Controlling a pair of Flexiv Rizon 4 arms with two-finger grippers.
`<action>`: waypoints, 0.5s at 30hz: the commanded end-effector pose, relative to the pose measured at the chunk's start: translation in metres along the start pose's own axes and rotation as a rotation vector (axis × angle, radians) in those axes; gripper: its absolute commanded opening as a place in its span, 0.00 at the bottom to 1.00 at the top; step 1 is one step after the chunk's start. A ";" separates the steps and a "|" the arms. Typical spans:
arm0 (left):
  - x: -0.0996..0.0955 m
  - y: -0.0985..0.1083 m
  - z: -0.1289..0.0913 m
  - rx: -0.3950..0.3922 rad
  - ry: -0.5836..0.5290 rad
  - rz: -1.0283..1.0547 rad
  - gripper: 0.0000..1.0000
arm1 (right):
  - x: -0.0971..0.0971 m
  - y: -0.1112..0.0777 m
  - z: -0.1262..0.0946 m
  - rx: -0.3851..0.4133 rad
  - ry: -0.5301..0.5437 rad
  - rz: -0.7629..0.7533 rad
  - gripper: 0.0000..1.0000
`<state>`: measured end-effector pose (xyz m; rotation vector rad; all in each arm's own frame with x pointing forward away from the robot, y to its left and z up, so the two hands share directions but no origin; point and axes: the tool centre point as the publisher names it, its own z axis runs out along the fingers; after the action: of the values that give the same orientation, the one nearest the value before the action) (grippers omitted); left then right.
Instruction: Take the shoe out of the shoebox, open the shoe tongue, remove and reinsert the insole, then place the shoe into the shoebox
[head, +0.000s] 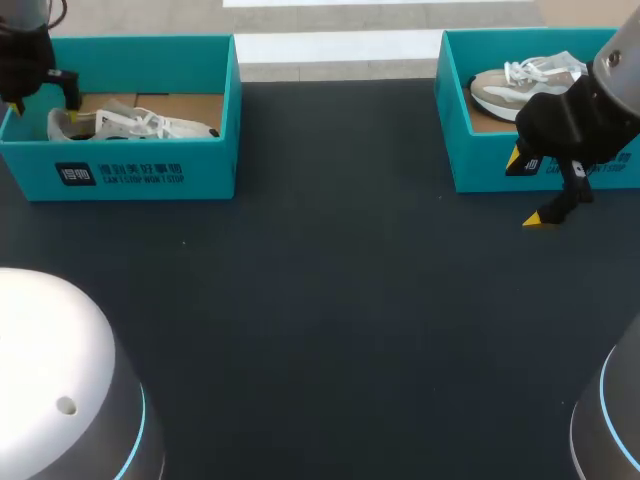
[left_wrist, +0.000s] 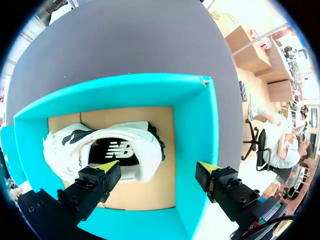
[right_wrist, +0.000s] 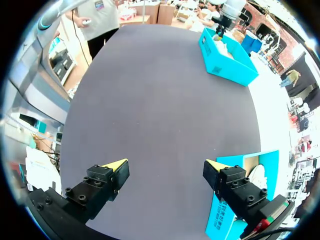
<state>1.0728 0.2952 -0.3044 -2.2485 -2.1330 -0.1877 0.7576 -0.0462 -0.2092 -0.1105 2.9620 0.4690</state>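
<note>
white shoe (head: 130, 124) sits in the left shoebox (head: 120, 170), at its near wall. left gripper (left_wrist: 159, 167) hangs right over it, fingers spread wide, grasping nothing. right gripper (right_wrist: 167, 165) released too, above the dark table (head: 330, 280) beside the right shoebox (head: 480, 165), grey shoe (head: 510, 85) inside.

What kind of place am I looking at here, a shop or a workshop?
Likely a robot test bench: a dark table carries a left shoebox and a right shoebox, each holding a sneaker, with the left end effector and right end effector open above.
</note>
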 end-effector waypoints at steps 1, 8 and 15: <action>0.006 -0.010 -0.027 -0.021 -0.031 -0.015 1.00 | 0.001 0.000 0.001 0.002 -0.001 0.000 1.00; 0.008 -0.016 -0.069 -0.038 -0.073 -0.046 1.00 | 0.001 0.000 0.001 0.002 -0.001 0.000 1.00; 0.004 -0.021 -0.081 -0.037 -0.077 -0.055 1.00 | -0.058 0.003 0.006 0.071 -0.023 0.388 1.00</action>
<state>1.0525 0.2926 -0.2272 -2.2511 -2.2467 -0.1334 0.7758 -0.0503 -0.2053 0.0807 2.9376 0.4671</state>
